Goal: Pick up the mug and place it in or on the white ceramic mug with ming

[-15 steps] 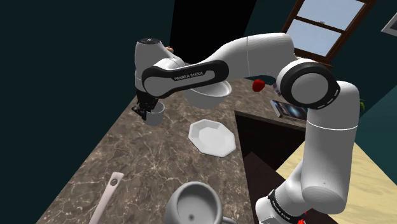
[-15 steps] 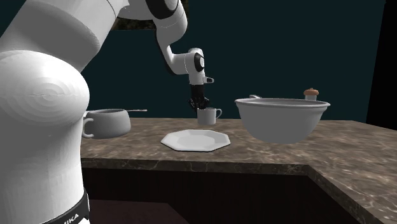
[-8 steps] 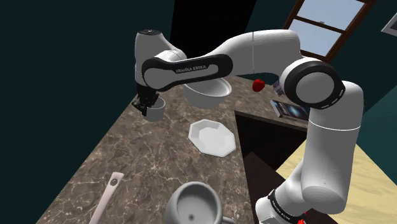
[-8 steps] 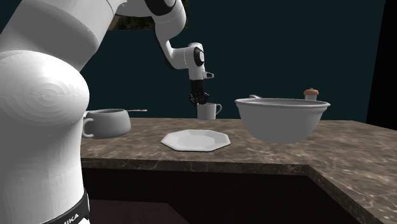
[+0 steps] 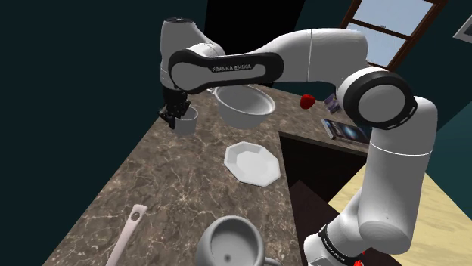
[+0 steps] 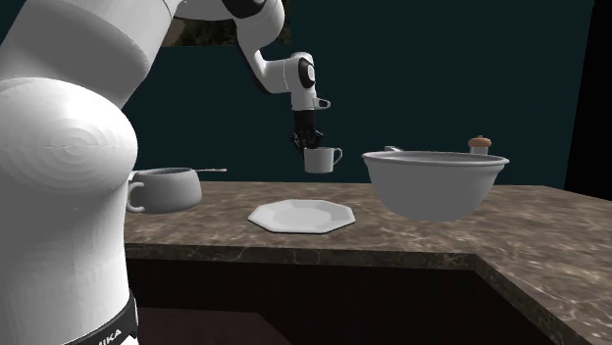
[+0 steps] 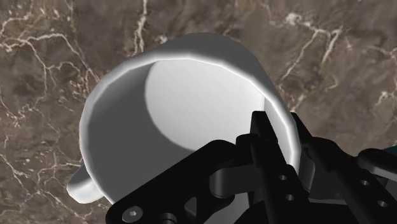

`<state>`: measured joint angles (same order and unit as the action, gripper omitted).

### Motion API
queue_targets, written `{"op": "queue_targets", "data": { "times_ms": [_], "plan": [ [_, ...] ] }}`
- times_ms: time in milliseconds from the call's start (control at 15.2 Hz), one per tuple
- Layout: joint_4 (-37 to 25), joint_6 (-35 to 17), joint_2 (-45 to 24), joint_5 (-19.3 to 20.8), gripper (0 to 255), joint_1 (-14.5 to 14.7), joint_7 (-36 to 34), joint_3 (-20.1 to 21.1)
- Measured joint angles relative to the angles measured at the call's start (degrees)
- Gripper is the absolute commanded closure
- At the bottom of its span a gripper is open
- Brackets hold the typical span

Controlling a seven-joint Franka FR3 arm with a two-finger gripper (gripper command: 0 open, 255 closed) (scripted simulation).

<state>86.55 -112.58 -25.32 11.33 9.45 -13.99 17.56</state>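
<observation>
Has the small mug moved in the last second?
Yes. The mug rose: its top, earlier below the rim of the large bowl, is now about level with it.

The claw [image 5: 177, 115] grips the small mug [image 5: 186, 121] clear of the desk [image 5: 163, 189], with open air beneath it. The big bowl [image 5: 243, 106] stands in the shoulder view's upper middle; a dark wall [image 5: 68, 113] bounds the left. Bare desk runs toward the large grey mug [image 5: 231, 242], between the plate [image 5: 253, 162] and a pale utensil handle [image 5: 128, 230].

Mug [image 6: 316, 161] in pincer [image 6: 307, 145] over counter [image 6: 412, 240], nr plate [image 6: 299, 216].
</observation>
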Motion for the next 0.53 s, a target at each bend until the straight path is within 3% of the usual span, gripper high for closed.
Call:
{"op": "queue_targets", "data": {
  "times_ms": [528],
  "plan": [
    [-4.9, 5.8, 1.0, -0.5, 255, 0.3, 0.6, 0.3]
  ]
}}
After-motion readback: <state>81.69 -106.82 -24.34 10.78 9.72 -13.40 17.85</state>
